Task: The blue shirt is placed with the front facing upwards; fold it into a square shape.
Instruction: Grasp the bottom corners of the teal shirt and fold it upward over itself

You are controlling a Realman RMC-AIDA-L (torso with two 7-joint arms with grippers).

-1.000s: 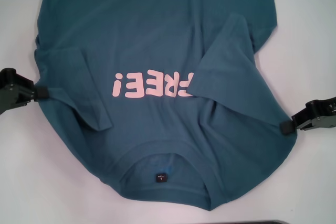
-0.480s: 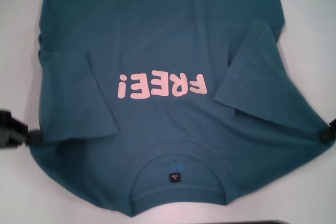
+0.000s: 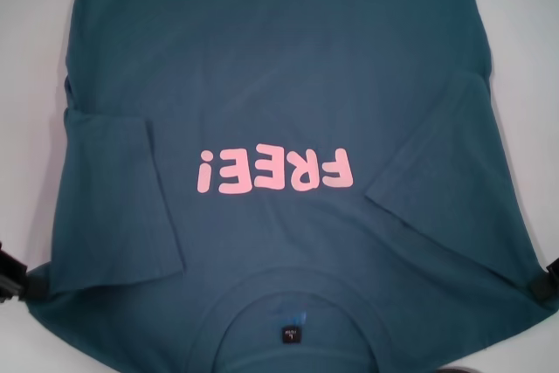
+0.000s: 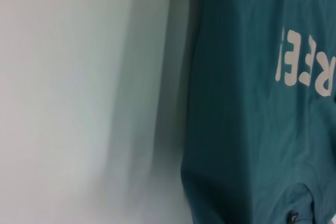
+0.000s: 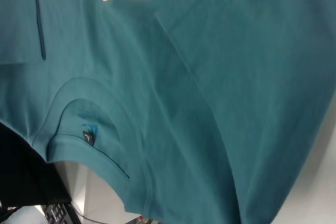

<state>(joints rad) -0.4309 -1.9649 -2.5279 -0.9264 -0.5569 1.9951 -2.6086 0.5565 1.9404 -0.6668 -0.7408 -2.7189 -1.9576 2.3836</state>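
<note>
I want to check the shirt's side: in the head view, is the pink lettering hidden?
No, the pink lettering shows fully on the blue shirt, facing up.

Soft, even overhead light keeps the white table (image 3: 35,58) bright without glare, while the left wrist view smears into blur beside the blue shirt (image 4: 247,129).

The blue shirt (image 3: 271,67) is soft cloth, dull and not shiny, with gentle wrinkles. Its pink letters (image 3: 275,170) look flat and smooth, like print stuck on the cloth. The neck band (image 5: 113,114) is thicker, ribbed cloth. The white worktop (image 3: 35,85) looks smooth and a little shiny.
</note>
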